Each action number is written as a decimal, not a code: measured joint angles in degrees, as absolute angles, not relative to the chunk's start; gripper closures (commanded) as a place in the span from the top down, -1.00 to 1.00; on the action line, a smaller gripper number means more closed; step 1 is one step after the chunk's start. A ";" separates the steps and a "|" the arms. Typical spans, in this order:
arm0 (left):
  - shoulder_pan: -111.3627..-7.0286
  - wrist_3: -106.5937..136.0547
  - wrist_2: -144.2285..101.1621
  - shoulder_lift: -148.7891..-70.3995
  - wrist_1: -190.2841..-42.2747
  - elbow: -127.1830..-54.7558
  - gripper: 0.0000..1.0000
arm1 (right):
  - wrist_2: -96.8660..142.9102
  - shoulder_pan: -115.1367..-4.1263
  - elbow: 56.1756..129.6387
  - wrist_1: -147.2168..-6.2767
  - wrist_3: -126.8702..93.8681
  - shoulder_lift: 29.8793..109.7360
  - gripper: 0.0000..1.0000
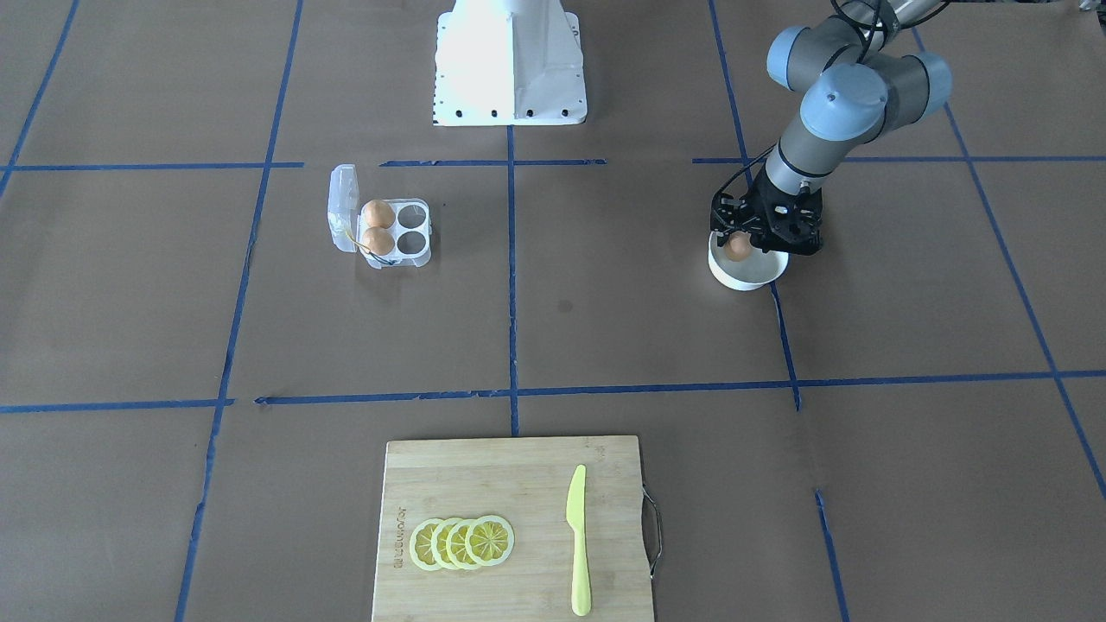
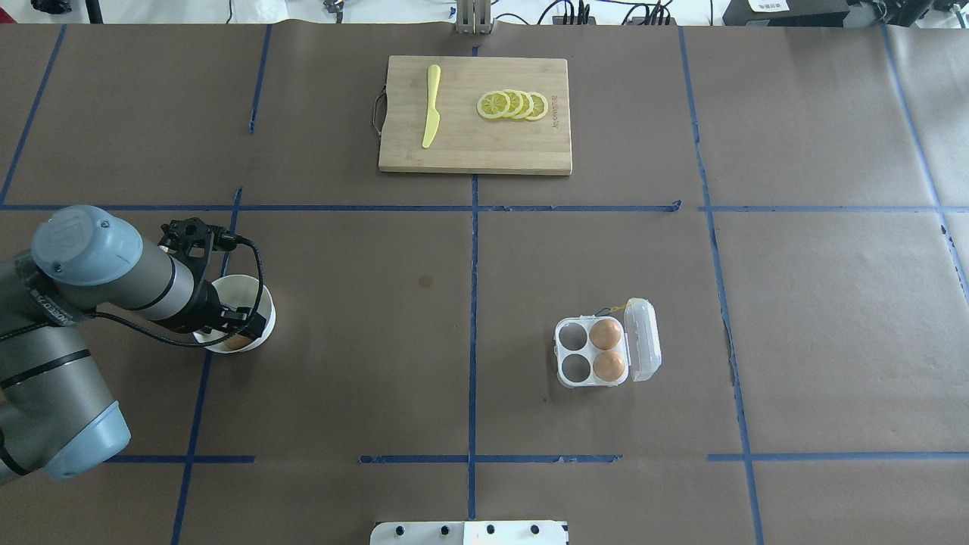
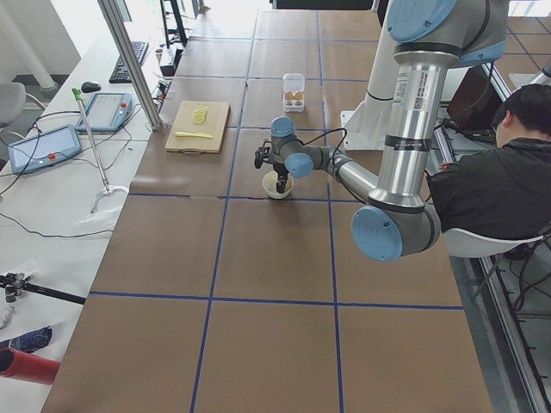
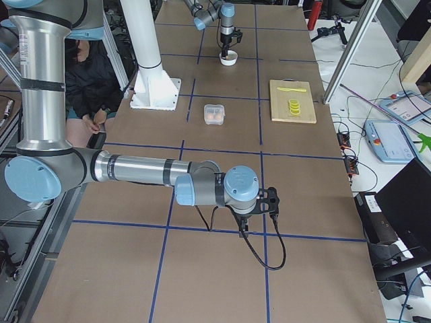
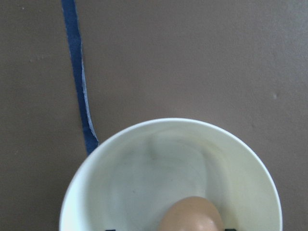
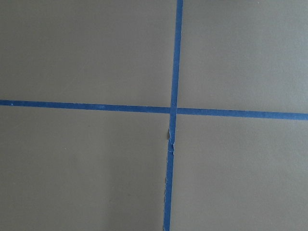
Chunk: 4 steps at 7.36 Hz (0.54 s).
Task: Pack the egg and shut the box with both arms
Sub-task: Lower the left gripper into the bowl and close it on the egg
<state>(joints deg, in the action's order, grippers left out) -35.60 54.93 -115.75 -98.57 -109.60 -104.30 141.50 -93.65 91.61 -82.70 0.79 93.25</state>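
Observation:
The egg lies in the white bowl on the robot's left side. In the left wrist view the egg sits at the near side of the bowl. My left gripper is down in the bowl with its fingers on either side of the egg, and it looks open. The box stands open, its lid folded back, with two other brown eggs in the two cells by the hinge and two cells empty. My right gripper shows only in the exterior right view, high over bare table, and I cannot tell its state.
A wooden cutting board with lemon slices and a yellow knife lies at the operators' edge. The white base block stands on the robot's side. Blue tape lines cross the brown table. A seated person is beside the table.

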 measured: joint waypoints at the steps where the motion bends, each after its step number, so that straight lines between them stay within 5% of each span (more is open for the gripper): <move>1: -35.60 54.93 -115.75 -98.67 -109.60 -104.36 0.33 | 141.50 -93.63 91.60 -82.71 0.79 93.25 1.00; 4: -35.54 54.93 -115.75 -98.78 -109.68 -104.19 0.30 | 141.50 -93.61 91.58 -82.70 0.79 93.22 1.00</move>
<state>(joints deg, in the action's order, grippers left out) -35.54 54.93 -115.75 -98.78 -109.68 -104.19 141.50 -93.61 91.58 -82.70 0.79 93.22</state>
